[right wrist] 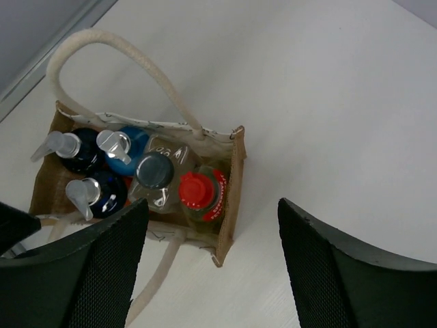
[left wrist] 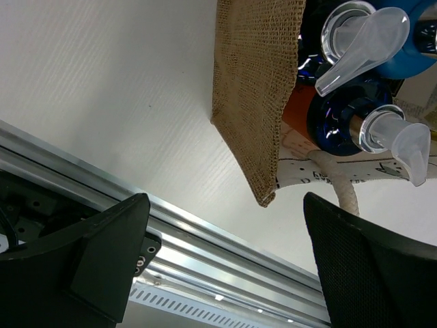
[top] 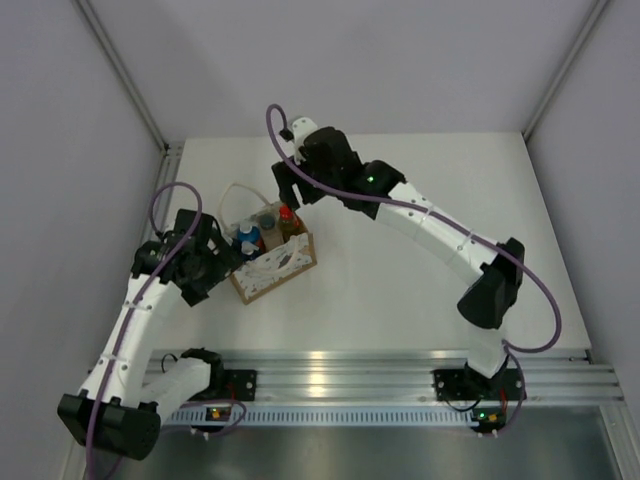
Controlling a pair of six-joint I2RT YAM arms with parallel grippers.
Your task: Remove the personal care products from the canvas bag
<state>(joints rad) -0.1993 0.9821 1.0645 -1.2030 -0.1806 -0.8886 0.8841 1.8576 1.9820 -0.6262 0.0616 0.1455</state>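
Note:
The canvas bag (top: 280,268) stands upright on the white table, left of centre, with its white loop handles (right wrist: 116,48) up. Inside stand the personal care products: a red-capped bottle (right wrist: 196,190), a grey-capped one (right wrist: 155,171), a blue pump bottle (right wrist: 130,145) and two dark-blue pump bottles (right wrist: 85,147) (right wrist: 102,195). My right gripper (right wrist: 212,270) hovers open above the bag's right end, over the red cap, holding nothing. My left gripper (left wrist: 225,263) is open and empty, low beside the bag's left end (left wrist: 256,89), where two pump heads (left wrist: 362,41) show.
An aluminium rail (top: 380,365) runs along the table's near edge, just on the near side of my left gripper (top: 228,260). Grey enclosure walls (top: 80,150) stand close on the left and at the back. Bare white table (top: 440,190) lies to the right of the bag.

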